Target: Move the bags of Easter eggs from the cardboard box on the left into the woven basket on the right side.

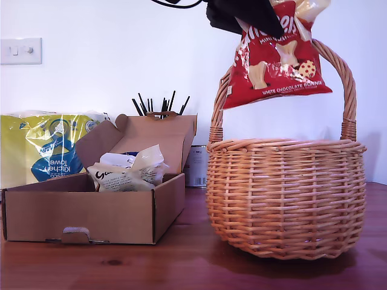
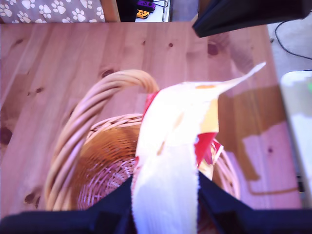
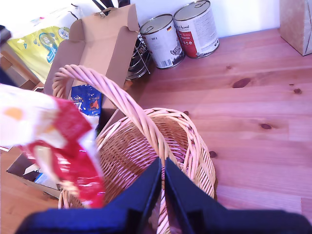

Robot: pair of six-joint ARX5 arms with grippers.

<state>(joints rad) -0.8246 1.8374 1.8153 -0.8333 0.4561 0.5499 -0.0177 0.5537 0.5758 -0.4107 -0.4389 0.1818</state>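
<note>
My first hand [image 2: 165,214] pinches the red-orange bag [image 1: 277,60] above the woven basket [image 1: 285,193]; lower it clear of the handle [image 1: 349,84] before releasing. My second hand [image 3: 163,195] hovers pressed together.

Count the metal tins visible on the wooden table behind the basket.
2. A white-labelled metal tin and a red-and-white-labelled metal tin stand side by side beyond the tan wicker basket, near the wall. Others may be hidden.

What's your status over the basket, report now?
My first gripper shut on red bag, hanging above woven basket. My second gripper shut, empty, over basket rim. More bags in cardboard box. Basket handle beside the drop path.
</note>
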